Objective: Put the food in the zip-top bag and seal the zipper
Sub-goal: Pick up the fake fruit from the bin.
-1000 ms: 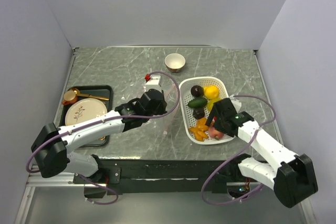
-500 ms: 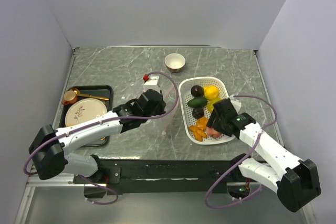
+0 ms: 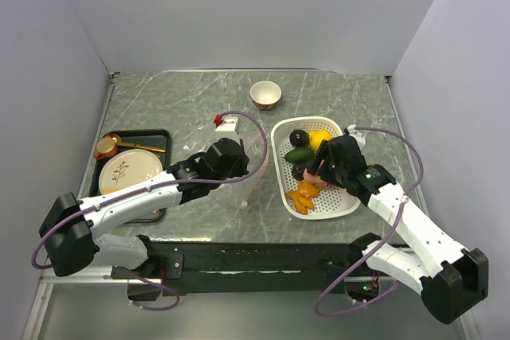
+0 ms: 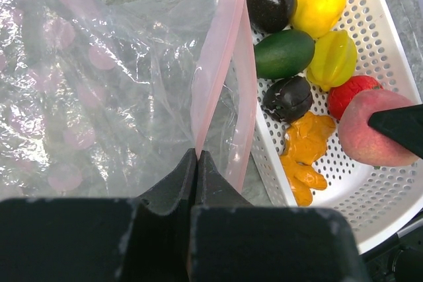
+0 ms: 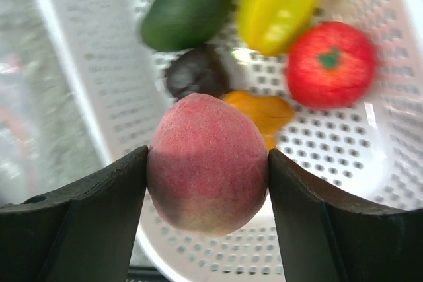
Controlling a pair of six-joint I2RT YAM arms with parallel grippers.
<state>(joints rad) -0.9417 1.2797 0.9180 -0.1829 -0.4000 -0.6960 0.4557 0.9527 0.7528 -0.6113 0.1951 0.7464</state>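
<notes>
My left gripper (image 4: 197, 155) is shut on the pale pink zipper (image 4: 215, 64) of the clear zip-top bag (image 4: 99, 97), holding its mouth up just left of the white basket (image 4: 264, 156). My right gripper (image 5: 208, 163) is shut on a pink peach (image 5: 208, 163), which hangs above the basket (image 3: 344, 207) near its left side. In the top view the peach (image 3: 316, 170) sits between the right gripper's fingers. Food still in the basket: a dark plum (image 4: 271, 2), a yellow pear (image 4: 319, 6), a green avocado (image 4: 284, 53), a red apple (image 5: 330, 64) and an orange piece (image 4: 305, 153).
A white bowl (image 3: 265, 94) stands at the back centre. A black tray (image 3: 160, 137) at the left holds a plate (image 3: 123, 171) and a cup (image 3: 106, 147). A small white and red camera sits on the left wrist.
The right gripper closed on the peach and lifted it from the basket's near end, up and to the left. The left arm shifted slightly left, still pinching the zipper.
</notes>
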